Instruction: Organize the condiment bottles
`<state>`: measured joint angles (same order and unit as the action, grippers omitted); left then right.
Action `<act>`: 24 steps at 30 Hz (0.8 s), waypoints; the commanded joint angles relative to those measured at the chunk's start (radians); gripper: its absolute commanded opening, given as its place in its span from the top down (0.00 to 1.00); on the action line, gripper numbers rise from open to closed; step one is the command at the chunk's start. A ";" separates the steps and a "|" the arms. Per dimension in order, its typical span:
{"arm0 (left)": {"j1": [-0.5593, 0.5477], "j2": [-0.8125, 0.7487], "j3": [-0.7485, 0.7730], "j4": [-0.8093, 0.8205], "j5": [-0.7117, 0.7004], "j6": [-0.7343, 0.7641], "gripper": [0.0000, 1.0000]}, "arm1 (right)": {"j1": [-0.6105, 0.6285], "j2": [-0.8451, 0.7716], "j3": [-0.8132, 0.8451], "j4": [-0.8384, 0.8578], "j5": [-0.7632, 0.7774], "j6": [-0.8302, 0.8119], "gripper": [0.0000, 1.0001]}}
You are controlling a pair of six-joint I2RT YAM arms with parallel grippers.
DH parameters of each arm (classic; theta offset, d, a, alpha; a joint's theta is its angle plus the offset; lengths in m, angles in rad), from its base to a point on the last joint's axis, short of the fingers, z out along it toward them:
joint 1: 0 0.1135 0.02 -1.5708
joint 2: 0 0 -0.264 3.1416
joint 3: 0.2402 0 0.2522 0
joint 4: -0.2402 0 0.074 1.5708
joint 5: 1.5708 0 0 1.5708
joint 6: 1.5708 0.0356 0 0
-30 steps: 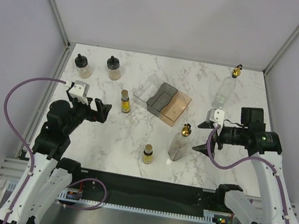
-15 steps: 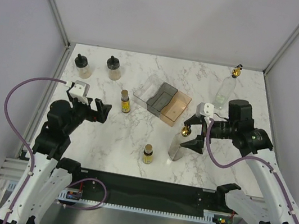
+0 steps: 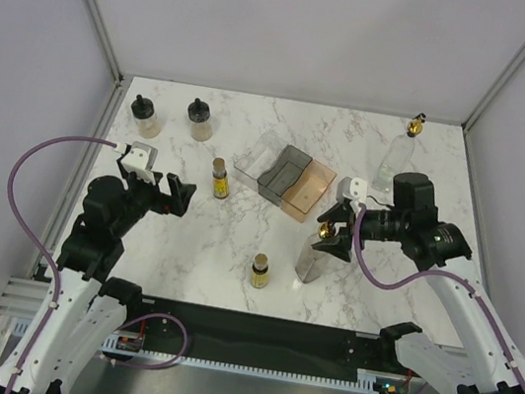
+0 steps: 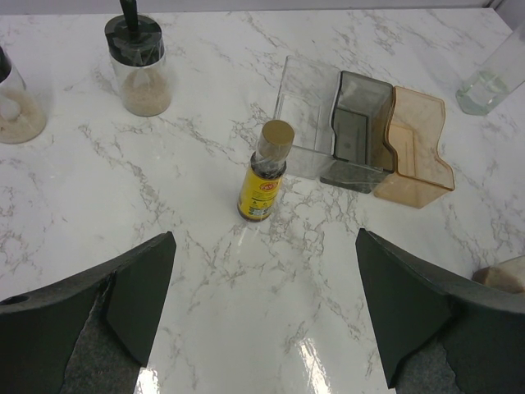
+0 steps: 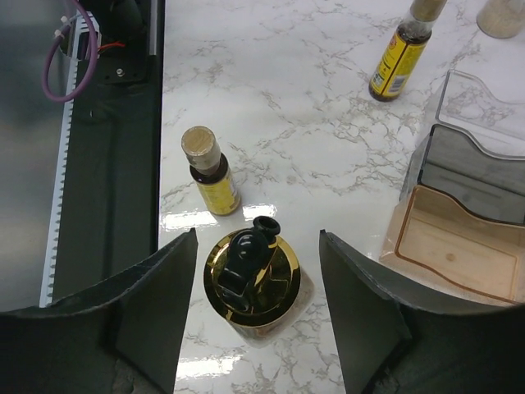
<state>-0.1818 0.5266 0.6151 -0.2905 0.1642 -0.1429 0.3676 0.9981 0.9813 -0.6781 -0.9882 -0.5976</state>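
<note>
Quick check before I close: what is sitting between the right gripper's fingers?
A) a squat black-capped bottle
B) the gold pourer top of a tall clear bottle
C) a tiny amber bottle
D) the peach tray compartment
B: in the right wrist view the gold pourer top of a tall clear bottle sits between the open fingers of the right gripper, with a gap on each side. The tiny amber bottle stands apart, outside the fingers.
</note>
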 commanded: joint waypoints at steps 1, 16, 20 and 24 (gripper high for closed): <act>-0.004 0.001 -0.003 0.008 0.005 0.022 0.00 | 0.005 -0.007 -0.020 0.031 0.000 0.002 0.30; -0.005 0.004 -0.003 0.010 0.009 0.020 0.00 | 0.005 0.036 0.143 0.018 0.181 0.102 1.00; -0.007 0.003 -0.003 0.010 0.009 0.020 0.00 | 0.005 0.091 0.271 0.018 0.243 0.179 1.00; -0.007 0.006 -0.003 0.010 0.011 0.020 0.00 | 0.005 0.148 0.374 0.017 0.312 0.243 1.00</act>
<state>-0.1860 0.5289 0.6151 -0.2905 0.1650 -0.1429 0.3710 1.1309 1.2499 -0.7250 -0.7242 -0.4343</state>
